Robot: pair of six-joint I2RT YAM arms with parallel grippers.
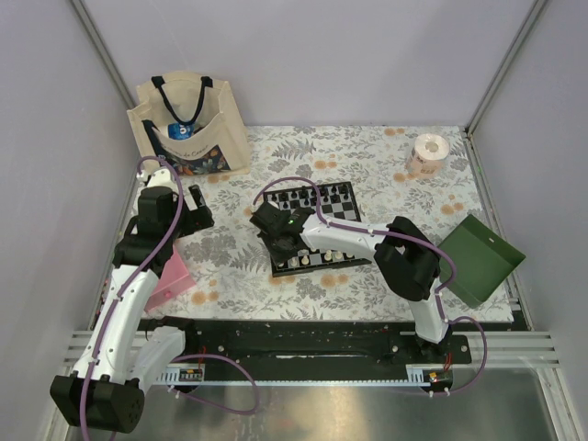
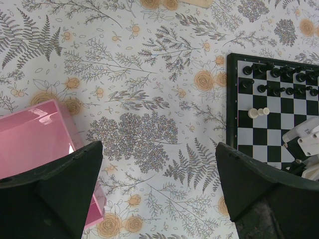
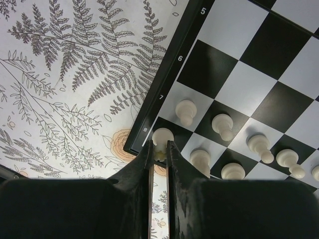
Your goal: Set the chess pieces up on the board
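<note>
The right claw point(image 3: 159, 149) pinches a white piece point(image 3: 163, 135) at its tips, over the board point(image 3: 172, 77) corner, with more pawns point(image 3: 223, 124) just beyond. The piece looks like light, stiff, slick plastic that tips easily, so grip it low on the stem. The left claw point(image 2: 157, 154) gapes wide and is empty.

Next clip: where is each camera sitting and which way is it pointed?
Top external: above and behind the bases, looking down; left arm, right arm and the board show.
Left wrist: looks down on tablecloth, pink box, board edge; left gripper's open fingers show.
Right wrist: looks down at the board's corner; right gripper pinches a white piece.
All three share the board.
</note>
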